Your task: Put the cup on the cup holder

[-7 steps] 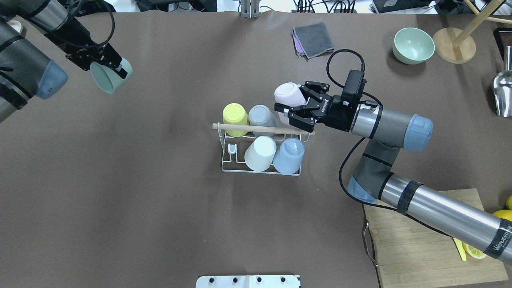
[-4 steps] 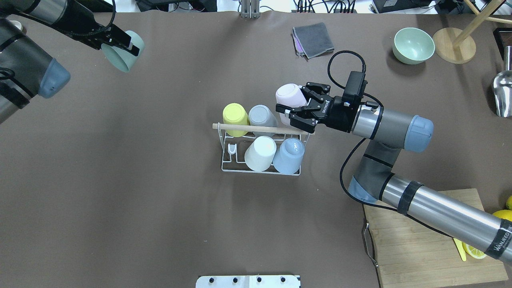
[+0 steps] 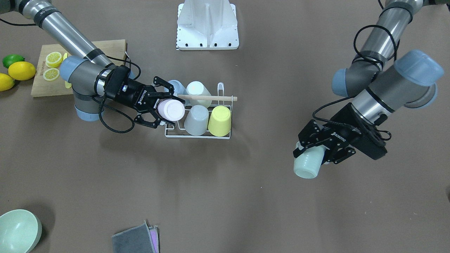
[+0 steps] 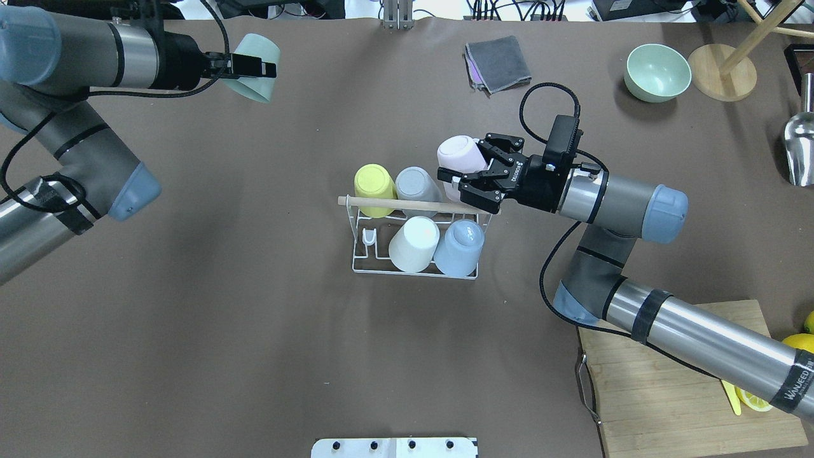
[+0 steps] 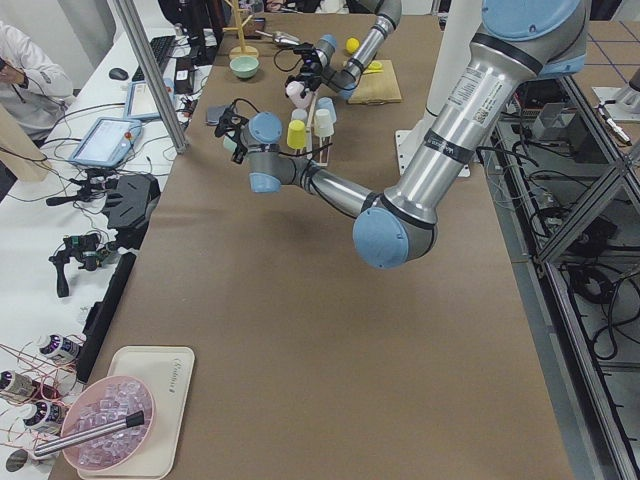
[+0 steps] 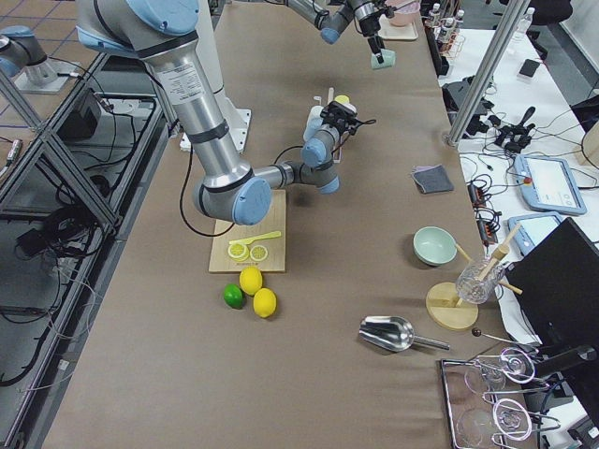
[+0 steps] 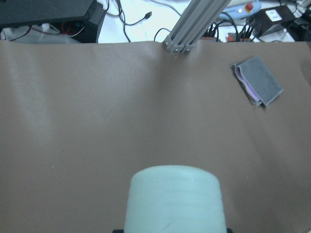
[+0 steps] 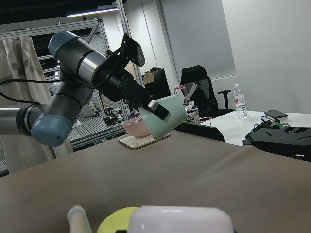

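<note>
The white wire cup holder (image 4: 356,270) with a wooden rod handle (image 4: 413,205) stands mid-table. It carries a yellow (image 4: 375,180), a grey (image 4: 416,184), a cream (image 4: 413,243) and a blue cup (image 4: 459,248). Its near-left prong (image 4: 369,238) is bare. My right gripper (image 4: 467,159) is shut on a tilted pink cup (image 4: 455,149) at the holder's far-right corner, a little higher than the neighbouring cups. My left gripper (image 4: 257,63) is shut on a mint cup (image 4: 261,86), held in the air over the far-left table; it also shows in the front view (image 3: 306,168).
A folded grey cloth (image 4: 498,63), a green bowl (image 4: 657,72), a wooden stand (image 4: 722,79) and a metal scoop (image 4: 800,149) lie along the far right. A cutting board (image 4: 687,381) with lemon slices sits near right. A white mount plate (image 4: 394,447) is at the near edge.
My left arm has swung the mint cup farther back and to the right. My right gripper and the pink cup have stayed almost still.
</note>
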`<state>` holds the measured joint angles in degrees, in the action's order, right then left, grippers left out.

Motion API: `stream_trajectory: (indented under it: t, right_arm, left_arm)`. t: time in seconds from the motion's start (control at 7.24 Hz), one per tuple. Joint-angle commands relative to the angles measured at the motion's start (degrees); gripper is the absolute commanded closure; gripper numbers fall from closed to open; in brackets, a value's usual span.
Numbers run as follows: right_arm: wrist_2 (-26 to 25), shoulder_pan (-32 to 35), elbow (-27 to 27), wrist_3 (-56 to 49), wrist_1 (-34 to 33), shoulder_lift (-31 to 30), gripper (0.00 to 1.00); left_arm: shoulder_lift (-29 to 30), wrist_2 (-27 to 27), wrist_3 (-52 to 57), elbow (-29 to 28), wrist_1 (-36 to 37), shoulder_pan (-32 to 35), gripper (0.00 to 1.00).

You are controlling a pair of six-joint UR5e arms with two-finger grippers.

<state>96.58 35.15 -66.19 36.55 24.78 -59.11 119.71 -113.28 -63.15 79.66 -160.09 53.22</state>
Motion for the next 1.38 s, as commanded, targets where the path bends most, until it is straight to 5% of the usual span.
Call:
stream_trajectory:
  t: [0.0, 0.14, 0.41, 0.83, 1.24]
  right_arm:
    - [0.1, -0.1, -0.1, 0.6, 0.1, 0.0, 0.28]
    - [0.1, 0.0, -0.3, 1.0, 0.1, 0.0, 0.01]
    - [0.1, 0.1, -0.7, 1.2, 0.1, -0.2, 0.0]
    - [0.3, 1.7, -1.1, 1.2, 0.3, -0.2, 0.0]
    - [5.2, 9.4, -6.5, 3.9, -7.9, 0.2, 0.0]
  left_arm:
    - [-3.8, 3.8, -6.7, 4.4, -7.5, -1.1, 0.56]
    - [-4.1, 8.5, -8.7, 6.5, -7.7, -1.2, 0.56]
    - [-3.5, 14.5, -12.8, 8.0, -9.8, -3.5, 0.56]
    - [-7.1, 35.9, -10.2, 9.9, -16.6, -18.6, 0.56]
    - [-7.6, 39.4, -7.5, 14.4, -16.4, -22.7, 0.56]
